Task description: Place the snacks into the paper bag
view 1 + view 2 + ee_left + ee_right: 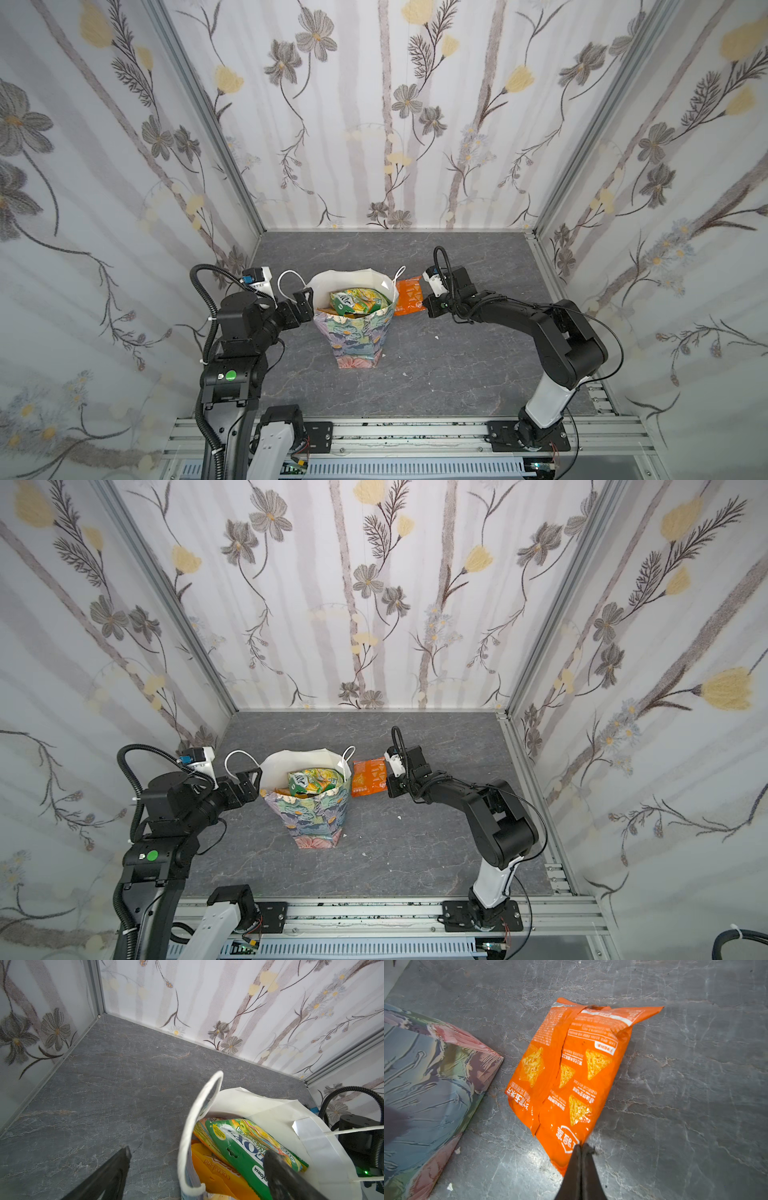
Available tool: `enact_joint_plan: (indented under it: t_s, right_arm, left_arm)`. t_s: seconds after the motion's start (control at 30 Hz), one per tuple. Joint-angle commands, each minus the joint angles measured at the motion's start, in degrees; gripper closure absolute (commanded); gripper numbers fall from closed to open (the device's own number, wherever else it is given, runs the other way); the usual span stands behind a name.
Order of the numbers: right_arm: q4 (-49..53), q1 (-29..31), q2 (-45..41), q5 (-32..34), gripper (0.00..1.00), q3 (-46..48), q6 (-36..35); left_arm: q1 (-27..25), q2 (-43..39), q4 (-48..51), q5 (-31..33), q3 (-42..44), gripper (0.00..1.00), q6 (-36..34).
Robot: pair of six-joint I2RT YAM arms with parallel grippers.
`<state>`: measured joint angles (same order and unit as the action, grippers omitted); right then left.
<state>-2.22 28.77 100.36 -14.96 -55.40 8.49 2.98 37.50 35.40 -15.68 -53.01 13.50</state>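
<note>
Orange packet lay on the tabletop at three o'clock of the paper bag, just beside it, its corner pinched in the closed right jaws. We judged the pickup underway. The next move would call for a lift clearing the rim. Left jaws stood wide, straddling the nine o'clock rim, and the mouth looked nearly full.

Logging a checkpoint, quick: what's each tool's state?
Left tool: open, straddling the rim of the bag, holding nothing.
Right tool: shut on the orange packet, at its edge.
</note>
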Motion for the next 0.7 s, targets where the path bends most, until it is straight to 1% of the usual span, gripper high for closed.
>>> enact_joint_plan:
  t_s: [0.0, 0.1, 0.2, 0.33, 0.47, 0.67]
  right_arm:
    - [0.35, 0.12, -0.27, 2.82, 1.00, -0.02, 0.86]
    - [-2.78, 0.21, -0.98, 3.14, 1.00, 3.36, 2.17]
    - [-3.65, 0.17, -1.32, 3.40, 1.00, 4.54, 3.04]
    - [-6.01, 0.20, -5.96, -0.18, 1.00, 5.56, 4.62]
    - [-4.07, 0.12, -11.52, -1.09, 1.00, 2.65, 4.52]
    - [0.01, 0.05, -14.38, -1.56, 1.00, -3.46, 3.73]
  left_arm:
    - [0.00, 0.21, -1.38, 0.00, -0.60, 0.00, -0.62]
    - [0.01, -0.22, -1.47, 0.17, -0.60, 0.00, -0.58]
    - [0.00, -0.41, -1.47, 0.13, -0.56, 0.00, -0.57]
    - [0.01, 0.07, -1.47, -0.19, -0.60, 0.00, -0.62]
    - [0.05, 0.29, -1.47, -0.37, -0.60, 0.00, -0.73]
    - [0.04, -0.28, -1.58, -0.49, -0.60, 0.00, -0.74]
